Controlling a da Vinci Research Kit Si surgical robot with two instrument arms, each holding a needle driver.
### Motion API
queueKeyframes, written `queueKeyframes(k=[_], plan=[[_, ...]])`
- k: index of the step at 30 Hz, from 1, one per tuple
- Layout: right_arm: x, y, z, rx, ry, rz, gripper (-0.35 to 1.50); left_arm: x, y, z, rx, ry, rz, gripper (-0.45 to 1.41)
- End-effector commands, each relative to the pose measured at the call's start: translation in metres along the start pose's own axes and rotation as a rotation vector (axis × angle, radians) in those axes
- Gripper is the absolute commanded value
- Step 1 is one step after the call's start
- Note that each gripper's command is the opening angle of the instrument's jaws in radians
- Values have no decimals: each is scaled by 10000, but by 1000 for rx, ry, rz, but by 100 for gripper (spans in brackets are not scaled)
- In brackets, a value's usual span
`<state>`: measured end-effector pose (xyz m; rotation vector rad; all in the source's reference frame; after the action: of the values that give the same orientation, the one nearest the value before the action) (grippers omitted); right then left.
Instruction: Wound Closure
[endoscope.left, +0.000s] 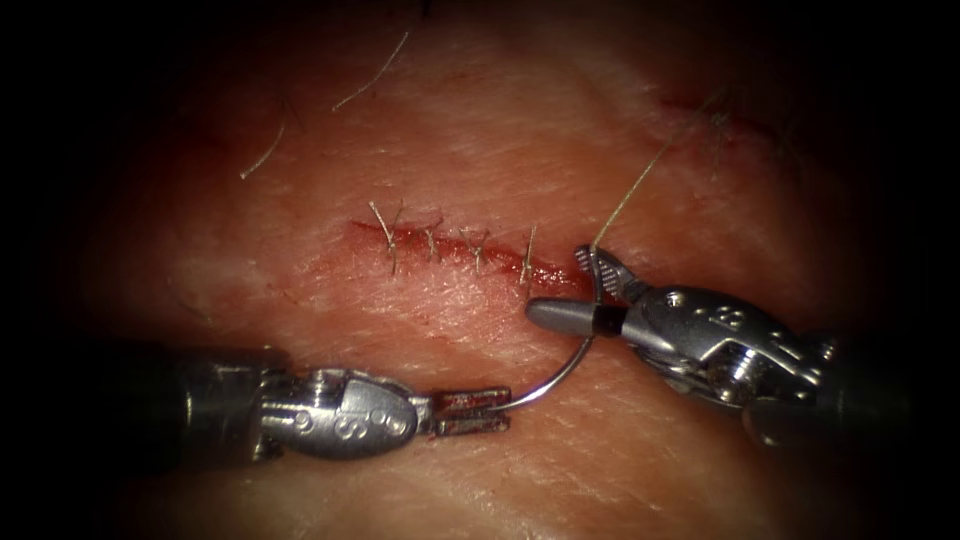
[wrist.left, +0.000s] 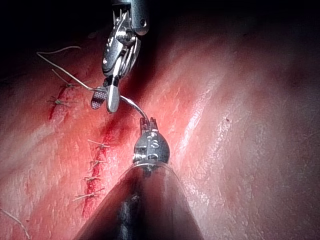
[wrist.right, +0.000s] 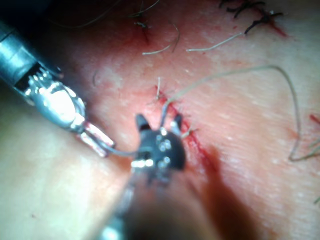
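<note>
tissue: pale pink, glistening slab of pork belly (endoscope.left: 480, 430); carries everything else, stray hairs on its surface.
cut: thin red slit (endoscope.left: 460, 250) running roughly left-right in the endoscope view, crossed by several short pale stitches (endoscope.left: 477, 245) with cut ends standing up; red fluid along its edges.
right tool: silver wristed needle driver (endoscope.left: 575, 290) coming in from the right, tip at the right end of the cut. Jaws stand apart in a clear V, one up by the thread, one lying lower; needle passes between them; gripping or not, cannot tell.
left tool: silver wristed needle driver (endoscope.left: 472, 412) coming in from the left, below the cut. Jaws closed on the needle near one end.
needle: thin curved steel needle (endoscope.left: 560, 378); arc bows down and right, long axis running from the left tool's jaws up to the right tool's jaws. Lies over the tissue just below the cut's right end; whether its upper end enters the tissue, cannot tell.
thread: fine pale thread (endoscope.left: 640, 185) rising up-right from the needle's upper end.
writing: embossed marks on left tool's body, look like "S 8", not sure.
</note>
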<state>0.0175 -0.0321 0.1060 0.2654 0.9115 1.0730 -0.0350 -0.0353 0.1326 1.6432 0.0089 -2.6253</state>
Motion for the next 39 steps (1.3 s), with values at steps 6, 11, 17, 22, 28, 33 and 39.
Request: queueKeyframes(k=[6,11,17,22,28,33,39], plan=[[11,-10,-10,-11,57,-11,-35,-3,2,7,-2,0,-34,-45],[17,-10,-15,-19,92,-93,-35,12,-14,-3,-42,17,-341,71],[19,-9,-12,49,131,-277,-35,37,-37,-34,-143,53,-625,110],[24,-16,-7,142,188,-401,-35,38,-60,-42,-173,84,-788,108],[53,-22,-14,240,252,-603,-35,6,-96,-35,-113,48,-982,98],[73,-25,-21,283,291,-705,-35,-21,-110,-32,-73,42,-1140,93],[74,-29,-18,336,393,-847,-35,-33,-109,-28,-90,85,-1250,88]])
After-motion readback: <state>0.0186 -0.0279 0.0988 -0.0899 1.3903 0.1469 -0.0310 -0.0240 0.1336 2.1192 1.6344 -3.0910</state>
